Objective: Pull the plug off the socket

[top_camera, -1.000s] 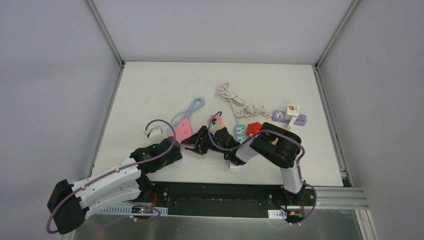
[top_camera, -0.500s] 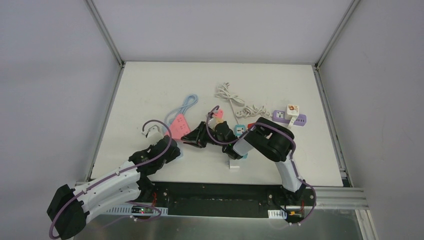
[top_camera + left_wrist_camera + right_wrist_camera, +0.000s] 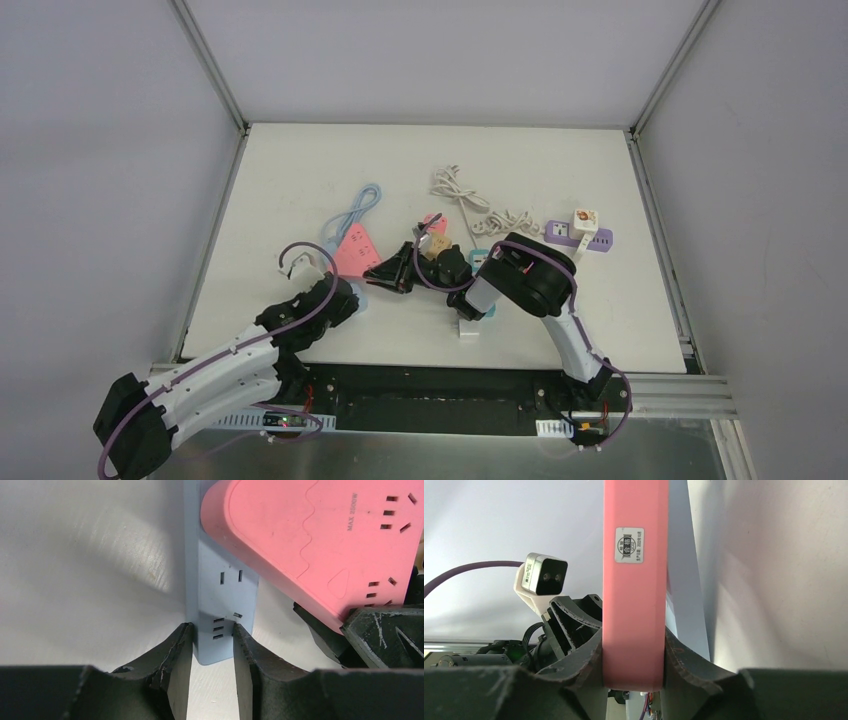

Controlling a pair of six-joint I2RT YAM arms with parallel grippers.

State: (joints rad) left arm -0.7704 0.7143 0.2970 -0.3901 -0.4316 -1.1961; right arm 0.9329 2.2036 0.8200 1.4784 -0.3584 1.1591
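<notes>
Pink triangular plastic socket block [image 3: 310, 545] shifted up-left in top view; right jaws clench its edge, left jaws grasp pale-blue rectangular strip [image 3: 220, 575]

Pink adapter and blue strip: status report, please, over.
Left gripper shut on blue strip. Right gripper shut on pink adapter. Adapter on strip, not yet apart. Nothing blocking.

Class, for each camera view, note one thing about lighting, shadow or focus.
Top external: even, soft light, no hard shadows. Left wrist: the blue strip throws a soft shadow left onto the table. Right wrist: the pink socket is sharp, its label crisp; the near fingers sit dark.
</notes>
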